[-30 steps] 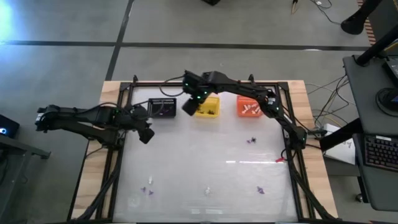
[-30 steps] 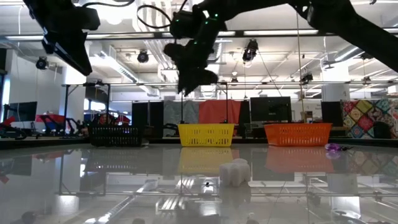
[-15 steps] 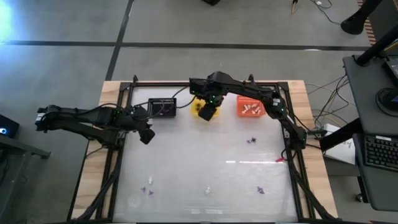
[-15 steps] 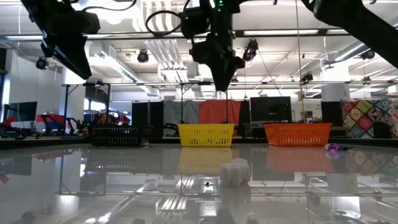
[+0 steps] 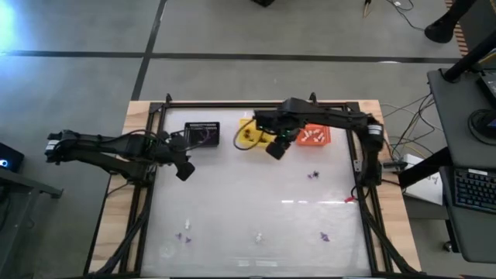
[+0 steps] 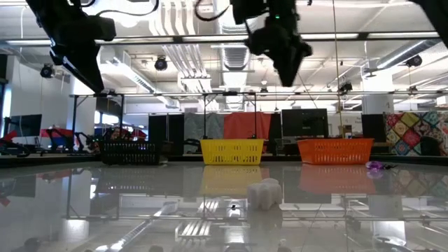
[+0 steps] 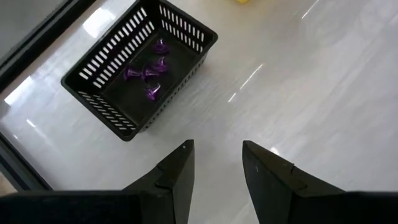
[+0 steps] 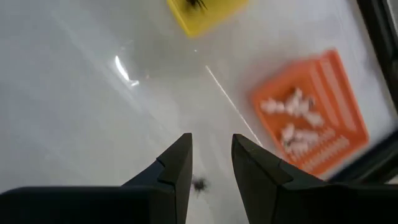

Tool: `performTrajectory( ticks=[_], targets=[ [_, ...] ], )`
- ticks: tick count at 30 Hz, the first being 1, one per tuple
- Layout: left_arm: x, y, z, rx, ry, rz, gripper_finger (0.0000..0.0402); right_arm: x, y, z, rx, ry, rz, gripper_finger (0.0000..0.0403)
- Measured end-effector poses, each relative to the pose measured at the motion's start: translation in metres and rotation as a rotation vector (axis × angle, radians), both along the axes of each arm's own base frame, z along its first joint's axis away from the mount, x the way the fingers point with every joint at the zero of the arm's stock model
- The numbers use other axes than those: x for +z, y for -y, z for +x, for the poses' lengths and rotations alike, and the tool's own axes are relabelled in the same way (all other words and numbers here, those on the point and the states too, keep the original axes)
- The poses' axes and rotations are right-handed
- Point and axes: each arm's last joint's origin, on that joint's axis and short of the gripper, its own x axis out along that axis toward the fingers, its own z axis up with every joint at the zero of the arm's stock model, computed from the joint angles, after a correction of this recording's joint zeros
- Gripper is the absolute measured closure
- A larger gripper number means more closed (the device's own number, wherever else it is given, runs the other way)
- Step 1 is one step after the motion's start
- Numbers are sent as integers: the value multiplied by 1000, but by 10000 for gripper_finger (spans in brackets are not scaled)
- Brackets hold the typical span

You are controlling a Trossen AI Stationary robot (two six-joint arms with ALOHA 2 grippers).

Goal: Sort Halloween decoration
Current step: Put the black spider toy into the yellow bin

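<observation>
since a second earlier the right gripper (image 5: 276, 149) had swung from over the yellow basket (image 5: 249, 134) toward the orange basket (image 5: 313, 135), its fingers slightly apart and pinching nothing, so a drop had likely just been made. purple trinkets (image 7: 147, 74) lay in the black basket (image 7: 140, 68) and white ones (image 8: 292, 127) in the orange, all three baskets along the table's far edge. loose trinkets (image 5: 314, 175) were left near the right and near edges. the left gripper (image 5: 184, 169) hung near the black basket, fingers parted, empty. no readable writing showed.
</observation>
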Motion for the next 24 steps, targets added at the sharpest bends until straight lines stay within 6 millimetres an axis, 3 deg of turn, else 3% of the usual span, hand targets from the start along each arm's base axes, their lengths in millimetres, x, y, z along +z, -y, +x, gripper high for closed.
performTrajectory(
  ticks=[13,19,24],
  targets=[
    [2,0,2,-56,-3,44,283,-18,-33,-84,-357,63,-6,303],
    [2,0,1,-74,-11,53,283,-27,-42,-102,-441,149,-1,305],
    [2,0,2,-74,-10,53,283,-48,-42,-113,-460,82,-20,289]
  ],
)
